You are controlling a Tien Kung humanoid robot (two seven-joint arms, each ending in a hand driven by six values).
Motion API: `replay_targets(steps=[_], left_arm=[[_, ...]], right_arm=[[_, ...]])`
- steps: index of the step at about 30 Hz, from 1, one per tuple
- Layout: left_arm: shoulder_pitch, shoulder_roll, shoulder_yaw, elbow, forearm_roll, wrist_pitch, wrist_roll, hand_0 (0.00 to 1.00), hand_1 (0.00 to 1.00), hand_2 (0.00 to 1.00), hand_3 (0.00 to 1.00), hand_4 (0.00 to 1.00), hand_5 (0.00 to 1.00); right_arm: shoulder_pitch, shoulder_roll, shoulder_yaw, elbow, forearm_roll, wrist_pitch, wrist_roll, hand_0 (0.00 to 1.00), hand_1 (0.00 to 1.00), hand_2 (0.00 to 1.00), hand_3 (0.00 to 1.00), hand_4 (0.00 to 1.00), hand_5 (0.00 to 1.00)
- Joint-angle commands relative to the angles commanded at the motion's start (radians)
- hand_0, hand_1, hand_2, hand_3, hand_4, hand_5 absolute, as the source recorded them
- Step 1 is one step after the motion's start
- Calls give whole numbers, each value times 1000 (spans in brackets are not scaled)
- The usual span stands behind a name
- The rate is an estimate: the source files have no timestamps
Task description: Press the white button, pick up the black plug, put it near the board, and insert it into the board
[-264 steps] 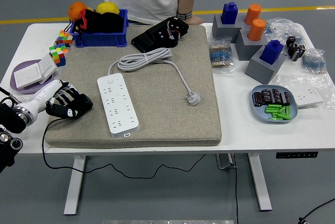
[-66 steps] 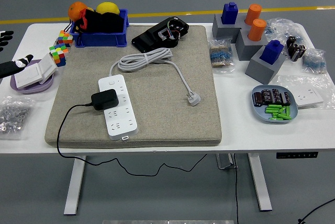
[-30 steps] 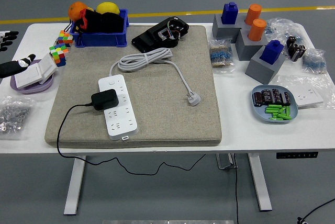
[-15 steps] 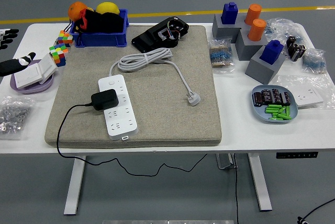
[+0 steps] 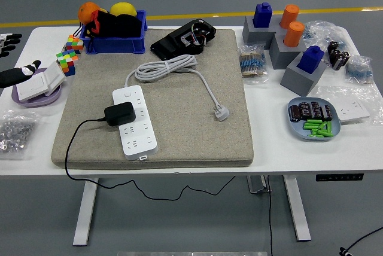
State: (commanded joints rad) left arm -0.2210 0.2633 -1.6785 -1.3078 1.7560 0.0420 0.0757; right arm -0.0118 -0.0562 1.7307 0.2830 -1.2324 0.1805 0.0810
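The white power strip (image 5: 135, 118) lies on the beige mat (image 5: 179, 142), left of centre. The black plug (image 5: 119, 113) sits on the strip's left side, its black cord (image 5: 69, 148) trailing left and off the table's front. The strip's own white cable (image 5: 164, 67) is coiled behind it. A white switch box (image 5: 37, 85) rests on a purple plate (image 5: 51, 96) at the far left. My left hand (image 5: 15, 64) shows only at the left edge, fingers spread, one fingertip beside the switch box, holding nothing. My right hand is out of view.
A blue bin (image 5: 114, 43) with fruit, colour cubes (image 5: 67, 55) and a black device (image 5: 182, 39) stand at the back. A bag of screws (image 5: 13, 131) lies front left. Grey blocks with blue and orange pegs (image 5: 287, 40), a blue dish (image 5: 313, 119) and a white socket plate (image 5: 350, 111) are at the right.
In the oldest frame my left hand held the black plug at the mat's left edge and a person stood behind the table. Now the plug is on the strip, the hand is at the edge, the person gone.
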Motion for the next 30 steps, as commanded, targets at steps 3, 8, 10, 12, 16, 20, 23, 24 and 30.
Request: replay_targets(steps=[3, 8, 10, 12, 16, 20, 23, 24, 30], left_arm=[[-2, 0, 1, -1, 0, 0, 0, 803, 821, 812, 777, 807, 97], [0, -1, 1, 0, 0, 0, 0, 803, 820, 811, 776, 806, 98], [0, -1, 2, 0, 0, 0, 0, 803, 820, 811, 776, 806, 98], [0, -1, 3, 0, -1, 0, 0, 803, 820, 811, 775, 805, 97], [-1, -1, 5, -1, -1, 0, 0, 803, 820, 811, 775, 805, 97], [-1, -1, 8, 0, -2, 0, 0, 803, 820, 811, 774, 804, 98], [1, -2, 9, 0, -2, 0, 0, 803, 820, 811, 773, 804, 97], [1, -2, 9, 0, -2, 0, 0, 803, 820, 811, 773, 804, 97], [0, -2, 12, 0, -2, 0, 0, 802, 820, 811, 773, 803, 97]], right_arm=[[1, -2, -1, 0, 0, 0, 0, 723, 701, 686, 620, 730, 428], [-1, -5, -1, -2, -1, -1, -1, 722, 701, 687, 620, 730, 428], [-1, -7, -3, -3, -1, -1, -1, 722, 701, 687, 620, 730, 428], [-1, -7, -4, -3, 0, -1, -1, 722, 701, 688, 620, 730, 429], [0, -7, -10, -1, 3, 0, 0, 722, 701, 688, 620, 730, 429], [-1, -8, -13, -1, 3, 0, 0, 722, 701, 686, 620, 730, 428], [-3, -10, -13, -2, 3, -1, 0, 722, 701, 687, 620, 730, 428], [-3, -10, -13, -2, 3, -1, 0, 722, 701, 687, 620, 730, 428], [-3, -10, -11, -3, 2, -1, -1, 721, 700, 686, 620, 730, 428]])
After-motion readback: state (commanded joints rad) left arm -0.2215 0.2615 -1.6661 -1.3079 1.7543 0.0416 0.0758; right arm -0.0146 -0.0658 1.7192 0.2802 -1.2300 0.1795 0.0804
